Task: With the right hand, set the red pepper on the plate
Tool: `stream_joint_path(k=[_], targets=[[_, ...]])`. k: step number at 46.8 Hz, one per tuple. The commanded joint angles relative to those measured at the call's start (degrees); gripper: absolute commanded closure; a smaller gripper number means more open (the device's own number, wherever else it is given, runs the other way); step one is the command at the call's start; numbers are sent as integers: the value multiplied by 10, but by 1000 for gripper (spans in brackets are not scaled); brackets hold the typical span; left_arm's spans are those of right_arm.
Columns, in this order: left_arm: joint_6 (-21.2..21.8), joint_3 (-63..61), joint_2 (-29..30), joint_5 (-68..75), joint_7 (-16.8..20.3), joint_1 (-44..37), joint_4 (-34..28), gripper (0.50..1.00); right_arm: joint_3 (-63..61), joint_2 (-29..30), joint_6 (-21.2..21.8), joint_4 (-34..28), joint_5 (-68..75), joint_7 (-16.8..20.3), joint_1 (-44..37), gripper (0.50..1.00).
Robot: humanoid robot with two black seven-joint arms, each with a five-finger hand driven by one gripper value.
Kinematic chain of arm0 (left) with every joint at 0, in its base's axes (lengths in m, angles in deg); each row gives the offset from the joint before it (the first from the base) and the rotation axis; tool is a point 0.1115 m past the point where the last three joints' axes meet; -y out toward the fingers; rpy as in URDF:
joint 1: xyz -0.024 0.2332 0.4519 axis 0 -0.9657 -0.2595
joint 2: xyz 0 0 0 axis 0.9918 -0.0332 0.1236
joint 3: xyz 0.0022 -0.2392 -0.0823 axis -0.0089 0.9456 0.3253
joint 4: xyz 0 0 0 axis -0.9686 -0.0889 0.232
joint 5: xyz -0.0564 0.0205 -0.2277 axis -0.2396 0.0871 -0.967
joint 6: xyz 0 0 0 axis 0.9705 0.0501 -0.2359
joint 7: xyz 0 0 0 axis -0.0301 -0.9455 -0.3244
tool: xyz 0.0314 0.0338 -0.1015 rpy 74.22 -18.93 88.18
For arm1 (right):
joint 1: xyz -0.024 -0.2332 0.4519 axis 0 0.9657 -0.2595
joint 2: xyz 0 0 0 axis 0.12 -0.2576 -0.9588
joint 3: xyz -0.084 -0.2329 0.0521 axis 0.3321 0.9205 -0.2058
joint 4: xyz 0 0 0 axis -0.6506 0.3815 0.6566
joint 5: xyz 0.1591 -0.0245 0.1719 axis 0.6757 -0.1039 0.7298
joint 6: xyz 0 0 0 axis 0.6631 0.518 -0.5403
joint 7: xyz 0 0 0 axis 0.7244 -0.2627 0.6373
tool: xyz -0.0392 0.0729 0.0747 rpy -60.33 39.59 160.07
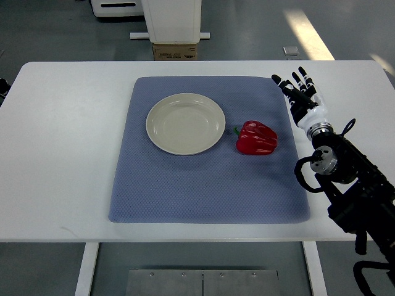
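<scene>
Currently the right robot hand [300, 92] hovers empty (fingers spread), apart from the red pepper [257, 139].

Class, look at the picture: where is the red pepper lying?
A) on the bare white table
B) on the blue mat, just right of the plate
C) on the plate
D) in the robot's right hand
B: the red pepper lies on the blue mat beside the empty plate, apart from the open right hand.
</scene>
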Motion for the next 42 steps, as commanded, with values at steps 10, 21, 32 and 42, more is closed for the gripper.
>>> stream_joint_path(k=[10,21,32,42], targets=[[0,0,0,0,0,0,0,500,0,0,0,0,7,0,-10,500],[0,0,0,0,0,0,0,500,3,0,0,0,6,0,-11,500],[0,0,0,0,0,1,0,500,6,0,0,-1,7,0,-12,500],[0,0,0,0,0,0,0,500,21,0,1,-3,6,2,-13,500]])
